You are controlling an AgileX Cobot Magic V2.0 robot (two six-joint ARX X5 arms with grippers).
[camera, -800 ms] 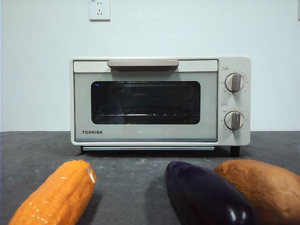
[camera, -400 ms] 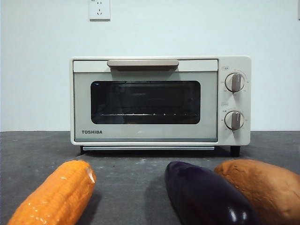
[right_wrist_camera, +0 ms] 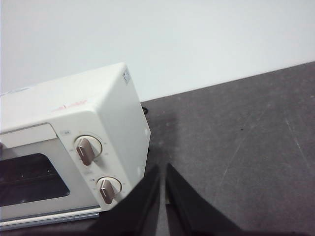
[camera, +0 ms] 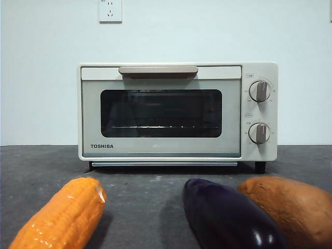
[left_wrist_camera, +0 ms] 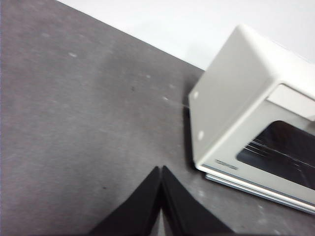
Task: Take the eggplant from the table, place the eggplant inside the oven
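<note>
The glossy dark purple eggplant (camera: 228, 218) lies on the grey table (camera: 145, 202) at the front, right of centre, touching the sweet potato. Behind it stands the cream-white Toshiba oven (camera: 176, 111) with its glass door closed; the oven also shows in the left wrist view (left_wrist_camera: 256, 118) and the right wrist view (right_wrist_camera: 69, 147). My left gripper (left_wrist_camera: 161, 169) hovers shut over bare table off the oven's left side. My right gripper (right_wrist_camera: 162, 167) hangs shut by the oven's knob side. Neither gripper appears in the front view, and neither holds anything.
An orange corn cob (camera: 59, 218) lies at the front left. A brown-orange sweet potato (camera: 290, 207) rests at the front right against the eggplant. A white wall with a socket (camera: 110, 10) stands behind the oven.
</note>
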